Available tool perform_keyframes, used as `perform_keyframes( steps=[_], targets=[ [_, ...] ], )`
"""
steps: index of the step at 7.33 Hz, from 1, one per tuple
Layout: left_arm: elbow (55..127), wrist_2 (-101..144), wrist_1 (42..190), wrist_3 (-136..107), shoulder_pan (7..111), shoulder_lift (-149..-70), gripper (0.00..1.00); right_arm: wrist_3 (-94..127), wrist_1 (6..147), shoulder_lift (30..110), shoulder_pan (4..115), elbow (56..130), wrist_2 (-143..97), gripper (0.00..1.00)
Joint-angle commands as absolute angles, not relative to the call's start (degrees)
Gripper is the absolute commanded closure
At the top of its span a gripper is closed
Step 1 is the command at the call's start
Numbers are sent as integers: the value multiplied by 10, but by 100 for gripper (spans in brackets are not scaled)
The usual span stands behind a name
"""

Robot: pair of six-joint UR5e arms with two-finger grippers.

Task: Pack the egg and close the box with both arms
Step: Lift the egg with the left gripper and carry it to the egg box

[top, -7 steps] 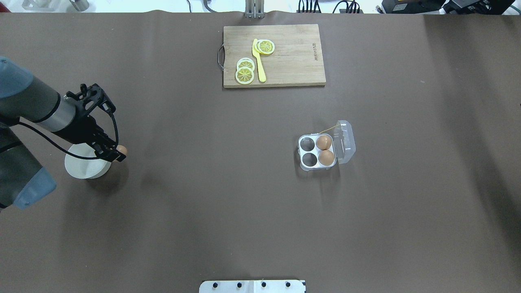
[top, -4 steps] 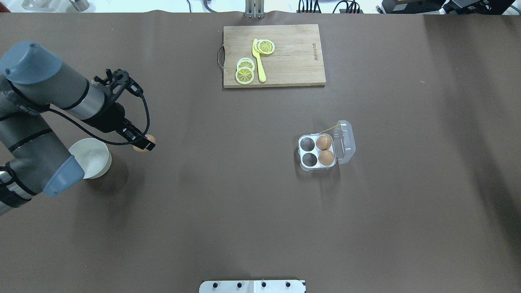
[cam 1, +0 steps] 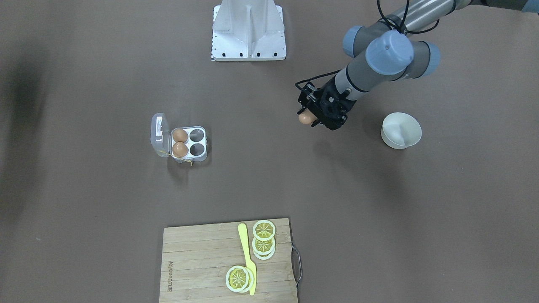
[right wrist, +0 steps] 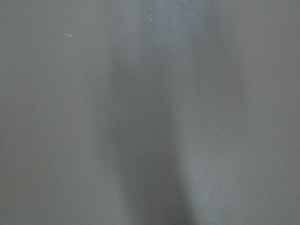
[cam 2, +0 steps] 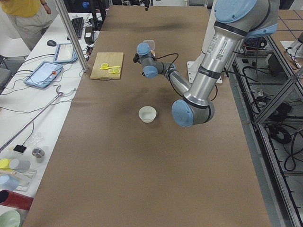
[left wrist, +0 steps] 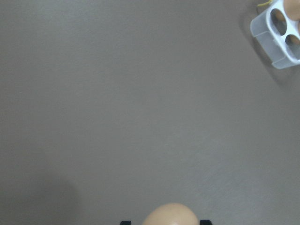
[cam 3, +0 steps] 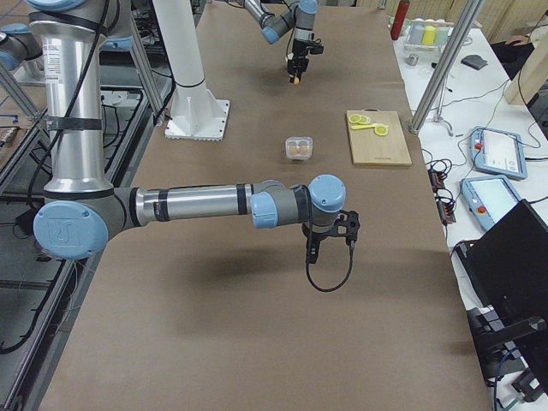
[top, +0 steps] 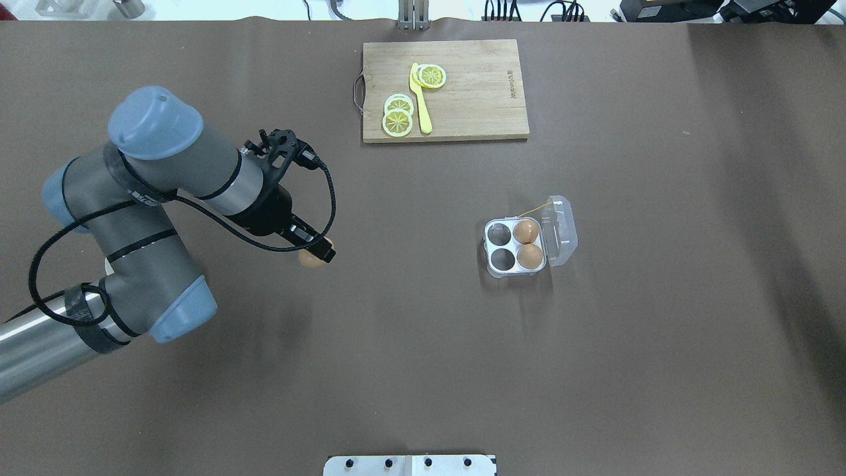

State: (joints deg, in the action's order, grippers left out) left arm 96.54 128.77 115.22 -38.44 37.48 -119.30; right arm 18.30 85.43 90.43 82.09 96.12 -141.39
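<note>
My left gripper (top: 317,254) is shut on a brown egg (top: 308,259) and holds it above the bare table, well left of the box. The egg also shows in the front view (cam 1: 305,118) and at the bottom edge of the left wrist view (left wrist: 169,215). The clear box (top: 515,245) stands open, its lid (top: 562,231) folded to the right. Two brown eggs (top: 527,232) (top: 530,256) fill its right cups; the two left cups are empty. My right gripper (cam 3: 312,253) shows only in the exterior right view, and it is open.
A white bowl (cam 1: 401,130) stands behind my left arm. A wooden cutting board (top: 476,92) with lemon slices and a yellow knife lies at the far side. The white stand base (cam 1: 248,29) sits at the near table edge.
My left gripper has carried the egg from beside the white bowl rightward, toward the box. The box and its eggs have not moved.
</note>
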Motion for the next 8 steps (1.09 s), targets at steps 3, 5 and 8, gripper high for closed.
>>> perform_keyframes(
  steps=[3,5,8],
  targets=[
    [932,1222,1152,-482,314,-1286,60,184,853,912,821,972,-1417,0],
    [872,1180,1157,-518,290,-1351,60,184,853,924,821,989,-1417,0],
    [850,1142,1160,-529,280,-1382,60,183,848,939,821,991,-1418,0]
  ],
)
